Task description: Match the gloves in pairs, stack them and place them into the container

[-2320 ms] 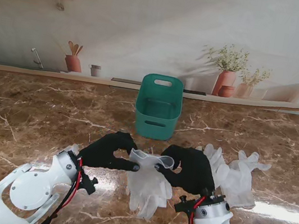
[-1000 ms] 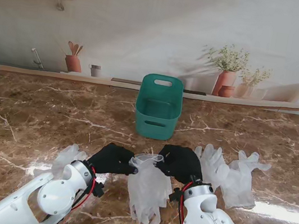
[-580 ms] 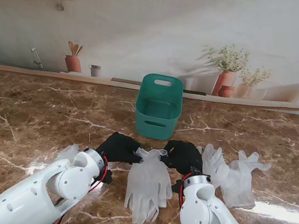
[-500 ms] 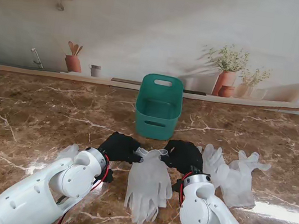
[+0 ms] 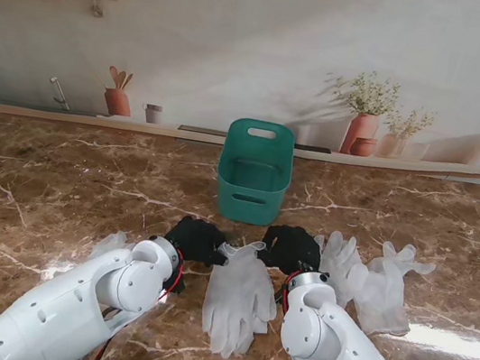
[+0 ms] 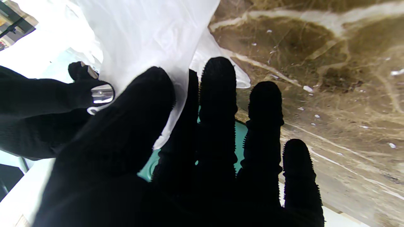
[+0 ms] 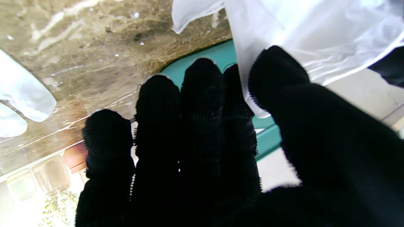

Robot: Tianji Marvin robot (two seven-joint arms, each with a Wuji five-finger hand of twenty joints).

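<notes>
The brown marble worktop point(image 5: 57, 179) fills the scene, with pale veins running across it and a painted kitchen backdrop along its far edge. On it, centred and toward the far side, stands the teal plastic container with handle slots point(image 5: 254, 170), upright and open at the top, with nothing visible inside.

Nearer to me than the container, in the middle, is the translucent white disposable glove pair point(image 5: 239, 291), cuff toward the container and fingers pointing toward me; whether its fingers touch the worktop cannot be told. Its cuff is stretched between the two black-gloved hands. The left robot hand point(image 5: 196, 240) grasps the cuff's left corner: its wrist view shows the thumb pressed against the film with the other fingers point(image 6: 217, 91) straight behind it. The right robot hand point(image 5: 292, 248) grasps the cuff's right corner in the same way, thumb on one face of the sheet and fingers point(image 7: 202, 94) behind.

To the right, just beside the right robot hand, lies a second heap of translucent white gloves point(image 5: 372, 279), flat on the worktop with fingers pointing away from me. On the left, partly hidden behind the left arm, a small crumpled translucent glove point(image 5: 109, 244) rests on the worktop.
</notes>
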